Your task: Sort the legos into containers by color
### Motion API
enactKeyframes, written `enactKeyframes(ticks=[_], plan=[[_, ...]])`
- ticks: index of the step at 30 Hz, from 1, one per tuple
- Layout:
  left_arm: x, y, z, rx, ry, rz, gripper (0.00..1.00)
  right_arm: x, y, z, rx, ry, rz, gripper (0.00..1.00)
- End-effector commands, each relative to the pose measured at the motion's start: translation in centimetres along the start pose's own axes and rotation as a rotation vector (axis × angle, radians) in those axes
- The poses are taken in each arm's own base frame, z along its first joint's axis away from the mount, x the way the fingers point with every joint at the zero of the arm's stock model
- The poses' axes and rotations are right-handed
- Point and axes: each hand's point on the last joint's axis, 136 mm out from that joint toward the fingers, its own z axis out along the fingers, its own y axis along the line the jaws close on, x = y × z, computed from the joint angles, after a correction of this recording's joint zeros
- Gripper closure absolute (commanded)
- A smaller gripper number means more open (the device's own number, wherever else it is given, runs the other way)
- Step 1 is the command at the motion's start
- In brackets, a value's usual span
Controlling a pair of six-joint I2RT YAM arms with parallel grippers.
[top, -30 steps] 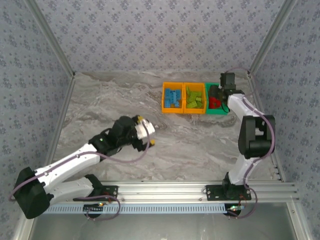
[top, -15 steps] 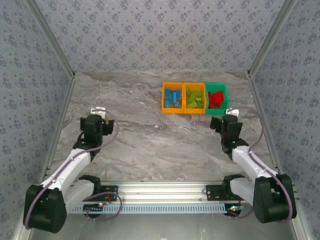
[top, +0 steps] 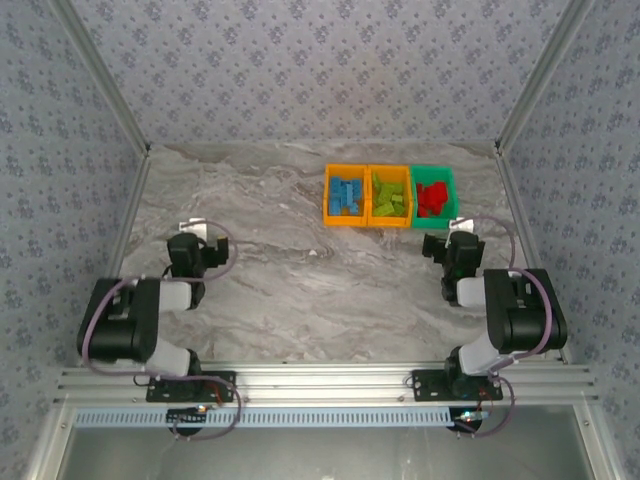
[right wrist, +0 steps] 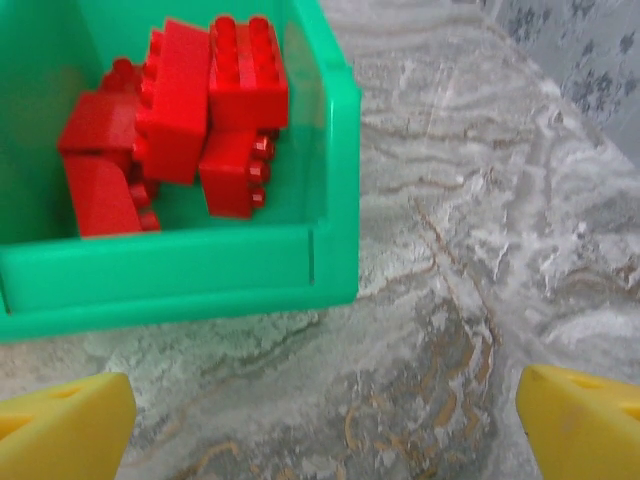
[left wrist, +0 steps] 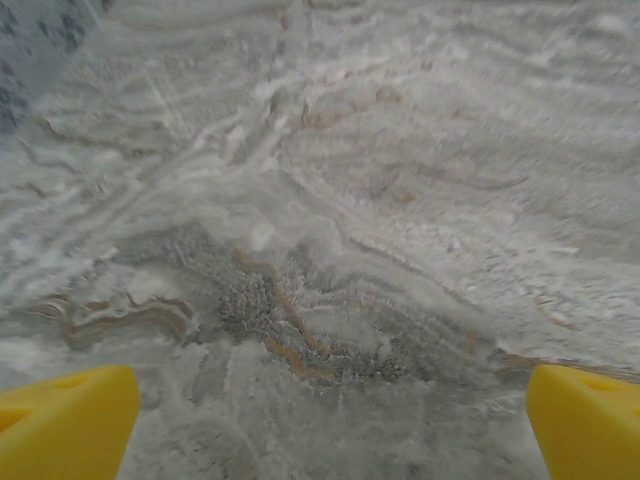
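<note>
The grey marbled worktop (top: 300,290) shows no loose bricks in the overhead view, so I judge the sorting finished or at its last check. The next move calls only for a look round for any stray brick before the arms park. The left arm (top: 135,318) and right arm (top: 515,310) sit folded close to their bases at the near edge, well apart from each other. At the far right of the worktop three bins stand touching in a row: the left orange bin (top: 327,198) holds the blue legos (top: 346,195), the middle orange bin (top: 389,224) the lime green legos (top: 390,196), and the green bin (right wrist: 170,275) the red legos (right wrist: 185,120), piled together inside it. The right arm's jaws stand wide apart and hold nothing, their yellow fingertips (right wrist: 60,420) over bare worktop just before the green bin's near corner. The left arm's jaws are equally wide apart and empty, with yellow fingertips (left wrist: 585,420) over bare marble, well away from the bins
</note>
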Motion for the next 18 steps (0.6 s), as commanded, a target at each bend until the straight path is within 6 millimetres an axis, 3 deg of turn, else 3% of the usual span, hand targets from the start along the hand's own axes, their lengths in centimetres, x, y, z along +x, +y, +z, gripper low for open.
enactKeyframes(ticks=[1, 18], plan=[[-4.6, 0.1, 0.4, 0.044, -0.118, -0.071, 0.01, -2.1, -0.1, 0.0, 0.006, -0.074, 0.006, 0.0], [-4.7, 0.1, 0.3, 0.046, -0.13, -0.072, 0.01, -2.0, 1.1, 0.1, -0.074, -0.064, -0.017, 0.0]])
